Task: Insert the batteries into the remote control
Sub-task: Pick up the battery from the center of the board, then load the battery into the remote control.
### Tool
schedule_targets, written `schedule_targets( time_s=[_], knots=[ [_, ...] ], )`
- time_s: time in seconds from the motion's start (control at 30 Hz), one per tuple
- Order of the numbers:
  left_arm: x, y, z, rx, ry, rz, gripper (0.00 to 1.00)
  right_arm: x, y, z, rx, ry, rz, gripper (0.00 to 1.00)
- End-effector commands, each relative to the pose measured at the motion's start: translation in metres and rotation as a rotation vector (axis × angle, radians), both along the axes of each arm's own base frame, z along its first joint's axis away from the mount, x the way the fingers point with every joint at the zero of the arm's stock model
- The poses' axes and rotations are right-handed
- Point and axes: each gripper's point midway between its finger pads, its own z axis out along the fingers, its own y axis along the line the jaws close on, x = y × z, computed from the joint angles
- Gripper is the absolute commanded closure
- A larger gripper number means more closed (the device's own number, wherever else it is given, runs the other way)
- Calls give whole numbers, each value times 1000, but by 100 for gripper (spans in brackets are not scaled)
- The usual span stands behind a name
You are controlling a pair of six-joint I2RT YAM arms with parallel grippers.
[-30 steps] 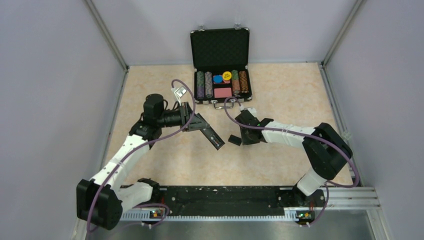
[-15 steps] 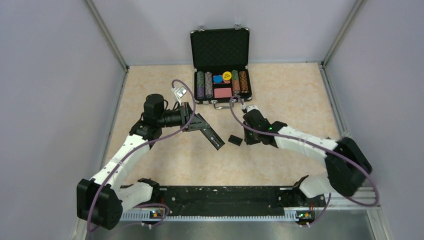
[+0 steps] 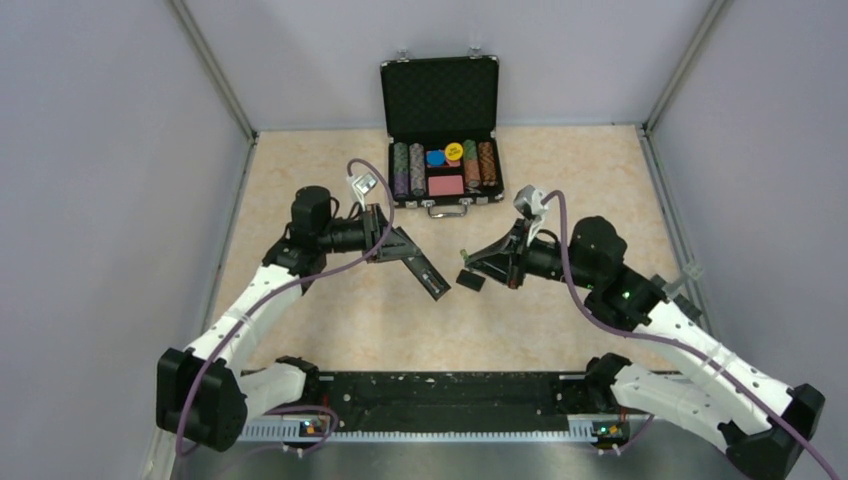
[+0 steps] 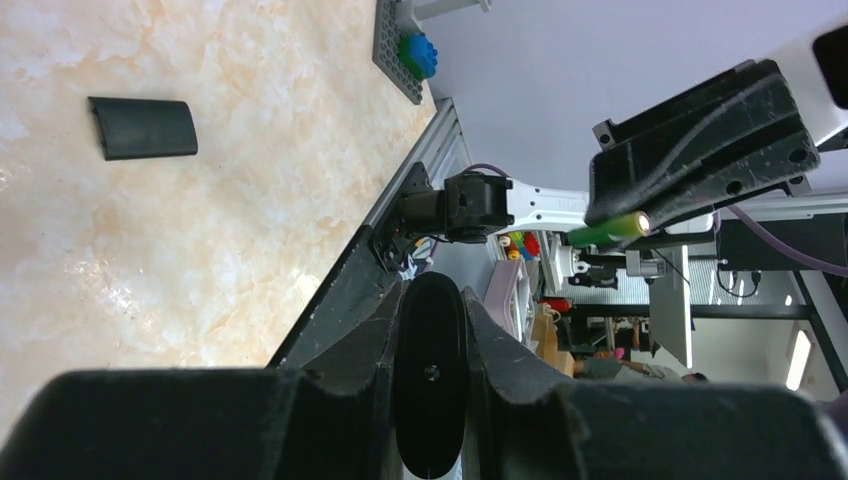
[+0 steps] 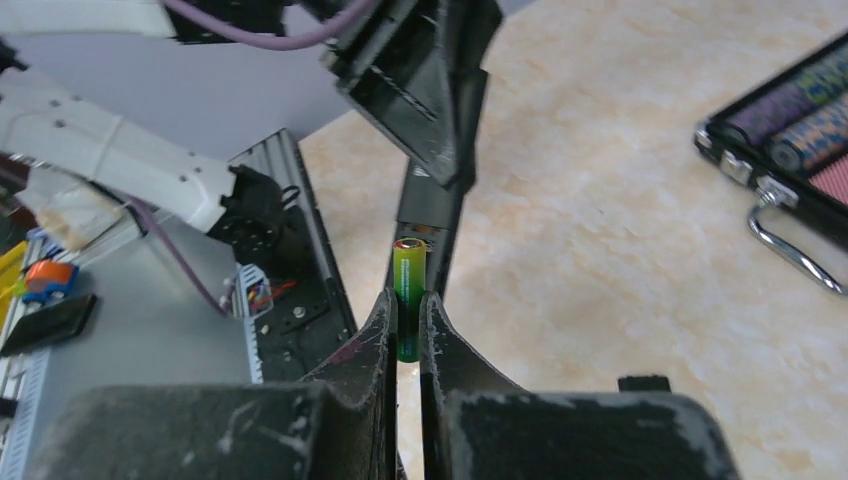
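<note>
My left gripper (image 3: pixel 397 246) is shut on the remote control (image 3: pixel 425 272), a slim black bar held off the table and slanting down to the right. In the left wrist view the remote (image 4: pixel 430 400) sits end-on between the fingers. My right gripper (image 3: pixel 475 262) points left at the remote's free end and is shut on one green battery (image 5: pixel 408 270), which stands out past the fingertips just short of the remote (image 5: pixel 430 205). That battery also shows in the left wrist view (image 4: pixel 608 229). No second battery is in view.
The small black cover piece (image 3: pixel 470 282) lies on the table under the right gripper and shows in the left wrist view (image 4: pixel 142 127). An open black case of coloured chips (image 3: pixel 443 165) stands at the back. Grey walls enclose the table.
The right arm has swung out and its wrist has turned, so the gripper now lies level, pointing left, with the battery near the remote's end. The left arm has barely moved.
</note>
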Motion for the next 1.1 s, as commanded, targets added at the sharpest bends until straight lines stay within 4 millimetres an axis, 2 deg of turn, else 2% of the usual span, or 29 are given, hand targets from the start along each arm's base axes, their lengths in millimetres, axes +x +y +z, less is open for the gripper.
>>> schedule_targets(
  time_s=[0.0,0.17,0.23,0.27,0.33,0.43,0.53,0.77,1.07],
  knots=[
    [0,-4,20,-47,-83,-47,100,-37,6,55,103,-172,221,100],
    [0,-6,19,-59,-52,-60,100,-59,6,69,139,-192,329,100],
    [-1,-7,19,-66,-43,-67,100,-51,8,67,130,-152,292,100],
    [-1,-7,21,-71,-43,-69,100,-45,9,58,100,-104,265,100],
    [-1,-8,20,-84,-10,-75,100,-27,10,50,49,-16,176,99],
    [-2,-12,20,-116,71,-109,100,0,7,29,-62,174,12,99],
    [-6,-18,13,-121,143,-158,100,8,3,3,-161,353,-83,100],
    [-8,-28,-22,-54,252,-232,100,-6,-4,-23,-213,542,-121,100],
    [-5,-61,-59,-29,335,-314,100,-24,-9,-65,-298,704,-119,100]
  ],
)
